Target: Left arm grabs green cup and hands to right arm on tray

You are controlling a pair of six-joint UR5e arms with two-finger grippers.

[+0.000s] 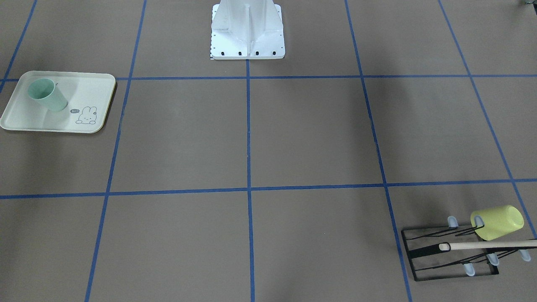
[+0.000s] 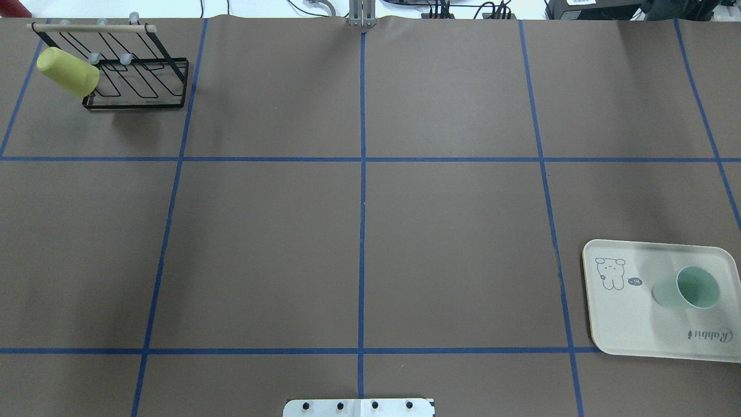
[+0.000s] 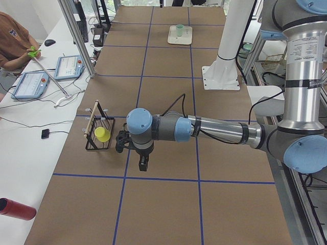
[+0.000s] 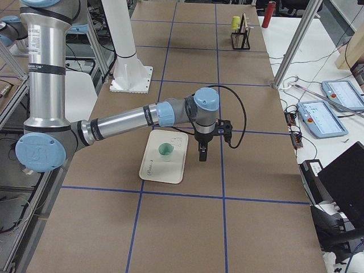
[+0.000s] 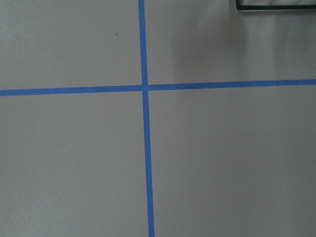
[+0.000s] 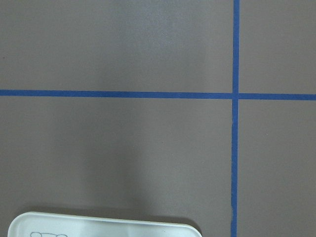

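green cup (image 2: pixel 689 289): upright, mouth up, standing near the middle of the tray; no gripper touching it.
tray (image 2: pixel 631 324): flat on the tabletop (image 2: pixel 451 249), at 4 o'clock in the overhead view. Rabbit drawing (image 2: pixel 609 272) at 10 o'clock from the cup, "Rabbit" script (image 2: pixel 709 335) at 5 o'clock from it.
right gripper (image 4: pixel 202 154): points straight down over the tabletop, just beside the tray's long edge, at 3 o'clock from the cup in the exterior right view. Seen only from the side, so can't tell if the fingers are apart or together. Right wrist view shows the tray rim at 7 o'clock.
left gripper (image 3: pixel 144 164): points down above the tabletop, well apart from the tray, near the wire rack (image 2: pixel 145 87). Fingers apart or together: can't tell either. Left wrist view catches a rack corner at 1 o'clock.
yellow-green cup (image 2: pixel 68 71): tilted on the rack's end, at 10 o'clock in the overhead view.
blue tape (image 2: pixel 362 159): grid across the tabletop.
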